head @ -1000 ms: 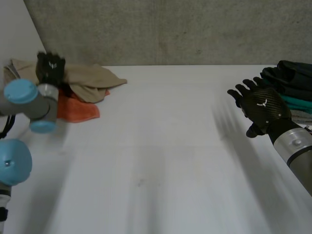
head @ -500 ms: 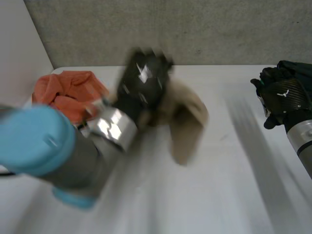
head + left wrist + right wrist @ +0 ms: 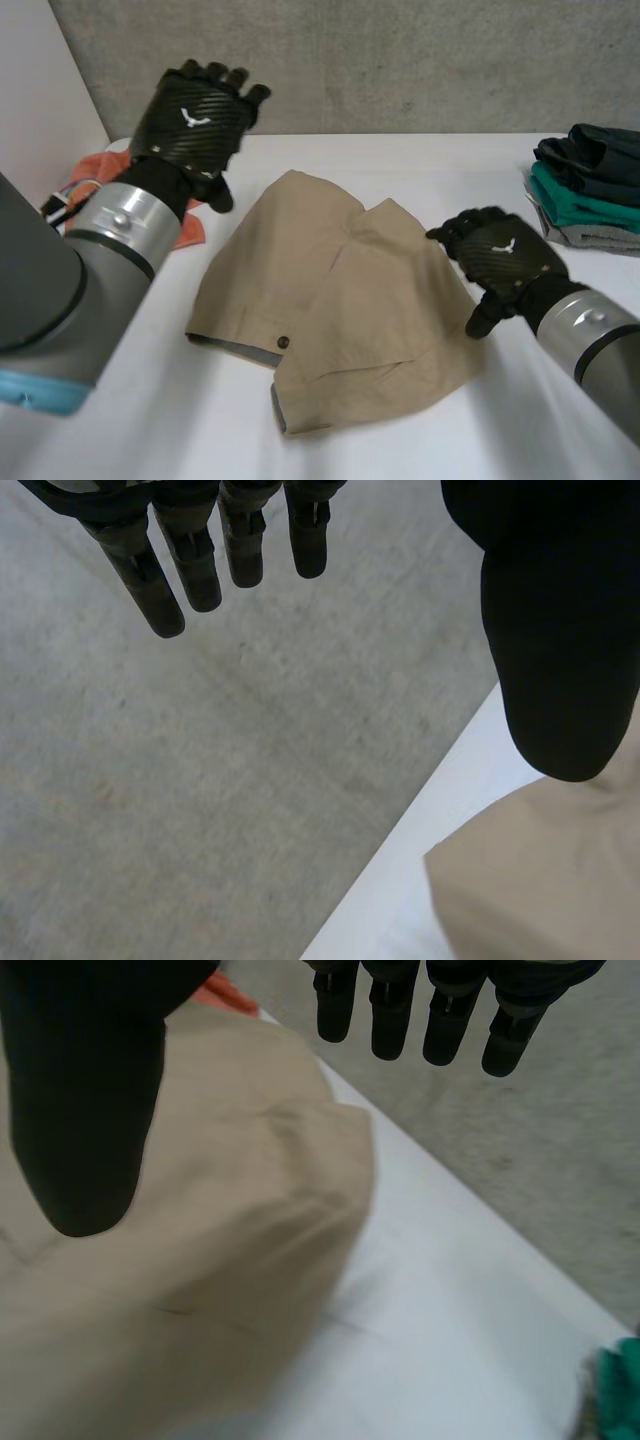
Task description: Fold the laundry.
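1. while its fingers hung straight and a little spread, the left hand (image 3: pixel 195 115) was up above the far-left part of the table (image 3: pixel 400 165), holding nothing.
2. the right hand (image 3: pixel 498 258) was low at the right edge of the tan garment (image 3: pixel 340 290), fingers relaxed and thumb out, gripping nothing; whether the palm touched the cloth could not be told.
3. the tan garment lay rumpled in the middle of the table, partly doubled over itself, with a button (image 3: pixel 283 342) showing near its front-left edge.
4. an orange cloth (image 3: pixel 95 180) lay beyond the left arm at the far-left corner, and a stack of folded clothes (image 3: pixel 590 185) stood at the far right, well apart from the garment.
5. the step in hand looked to be spreading the garment flat before any fold. done well, each hand would pinch an opposite edge or corner, not the middle, and draw outward evenly and low, so the overlapped flaps opened without new creases and the cloth stayed clear of the stack.
6. the head view gave the garment's whole outline and the button, but left both palms hidden. the left wrist view filled that in, showing bare wall between fingers (image 3: pixel 160 580) and thumb, with one corner of the garment beside the thumb. the right wrist view showed straight fingers (image 3: pixel 385 1020) against bare wall, with the tan cloth below and beside the thumb.
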Robot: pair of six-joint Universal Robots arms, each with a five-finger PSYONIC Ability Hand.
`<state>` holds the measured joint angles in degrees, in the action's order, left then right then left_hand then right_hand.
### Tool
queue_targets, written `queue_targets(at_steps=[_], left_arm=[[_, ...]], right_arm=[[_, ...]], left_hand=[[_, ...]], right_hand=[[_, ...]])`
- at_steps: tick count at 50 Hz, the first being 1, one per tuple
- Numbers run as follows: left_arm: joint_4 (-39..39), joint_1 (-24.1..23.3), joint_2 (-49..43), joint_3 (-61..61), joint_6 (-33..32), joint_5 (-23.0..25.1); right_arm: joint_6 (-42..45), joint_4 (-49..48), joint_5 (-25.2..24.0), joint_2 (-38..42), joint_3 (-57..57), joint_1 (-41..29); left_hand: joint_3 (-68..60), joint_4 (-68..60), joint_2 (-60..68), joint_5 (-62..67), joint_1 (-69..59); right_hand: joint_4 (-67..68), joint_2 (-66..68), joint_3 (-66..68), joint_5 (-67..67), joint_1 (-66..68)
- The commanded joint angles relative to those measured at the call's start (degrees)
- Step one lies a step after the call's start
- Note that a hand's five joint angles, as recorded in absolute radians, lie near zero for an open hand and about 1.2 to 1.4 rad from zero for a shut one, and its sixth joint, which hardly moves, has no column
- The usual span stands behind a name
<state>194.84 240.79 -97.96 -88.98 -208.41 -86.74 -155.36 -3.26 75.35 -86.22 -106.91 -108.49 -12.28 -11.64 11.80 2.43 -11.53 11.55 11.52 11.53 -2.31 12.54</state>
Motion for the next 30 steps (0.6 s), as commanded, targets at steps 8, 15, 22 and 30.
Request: queue_targets(at_steps=[8, 15, 22, 30], left_arm=[[-8.1, 10.3, -29.3, 18.0, -0.2, 10.4], [-15.3, 10.7, -38.5, 29.8, -0.2, 17.6], [-18.0, 10.8, -46.3, 38.0, -0.2, 18.1], [-18.3, 9.9, -48.6, 42.5, -1.1, 8.8]], right_arm=[[-2.0, -8.1, -0.2, 6.6, -5.7, -11.4], [-2.0, -11.2, -0.6, 6.9, -7.3, -17.2], [-1.2, -15.2, -0.5, 12.9, -6.5, -20.7], [-0.2, -16.3, 1.1, 17.0, -2.6, -20.1]], left_hand=[[0.2, -0.4, 0.3, -0.4, -0.5], [0.2, -0.4, 0.3, -0.4, -0.5], [-20.9, -21.6, 21.4, 20.8, -21.7], [-67.7, -68.4, 68.2, 67.6, -68.5]], right_hand=[[-1.5, -1.5, -1.5, 2.3, -2.5], [-1.5, -1.5, -1.5, 2.3, -2.5], [10.8, 10.8, 10.8, -10.0, 9.8], [68.5, 68.5, 68.5, -67.7, 67.5]])
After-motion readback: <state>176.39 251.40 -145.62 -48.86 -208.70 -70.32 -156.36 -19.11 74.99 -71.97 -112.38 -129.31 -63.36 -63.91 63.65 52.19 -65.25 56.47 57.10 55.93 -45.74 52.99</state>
